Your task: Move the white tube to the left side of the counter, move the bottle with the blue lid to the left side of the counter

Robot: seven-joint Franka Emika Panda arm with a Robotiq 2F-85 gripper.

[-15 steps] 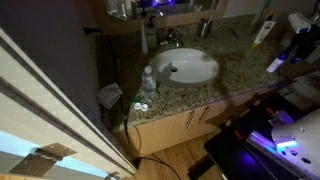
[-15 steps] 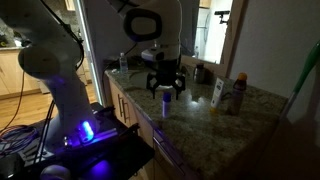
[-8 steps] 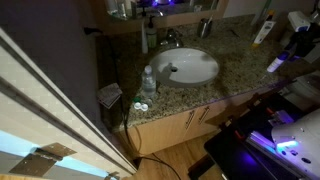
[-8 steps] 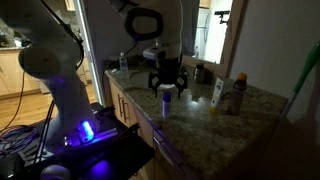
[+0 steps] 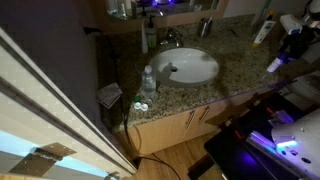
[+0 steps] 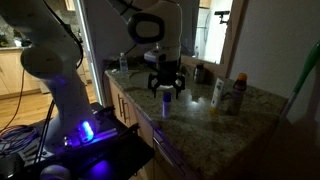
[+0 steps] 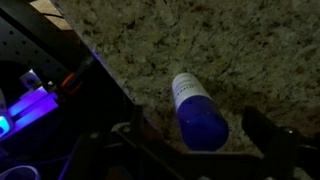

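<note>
The bottle with the blue lid (image 6: 165, 101) stands upright near the front edge of the granite counter (image 6: 200, 115). It also shows in an exterior view as the bottle with the blue lid (image 5: 275, 64). My gripper (image 6: 165, 84) hangs just above it, open and holding nothing. In the wrist view the blue lid (image 7: 199, 122) points up between my two dark fingers (image 7: 266, 136), apart from both; my gripper (image 7: 200, 140) is centred over it. The white tube (image 6: 216, 93) stands further back on the counter, seen again as the white tube (image 5: 262, 32) by the mirror wall.
An oval white sink (image 5: 190, 66) with a faucet (image 5: 170, 38) takes the counter's middle. A clear water bottle (image 5: 148, 80) and small items (image 5: 140, 105) sit beyond it. A brownish bottle (image 6: 238, 94) stands beside the tube. The counter edge (image 7: 110, 85) drops off close to the blue-lidded bottle.
My gripper has shifted only slightly above the blue-lidded bottle. The bottle and the tube have not moved, and the jaws stay open.
</note>
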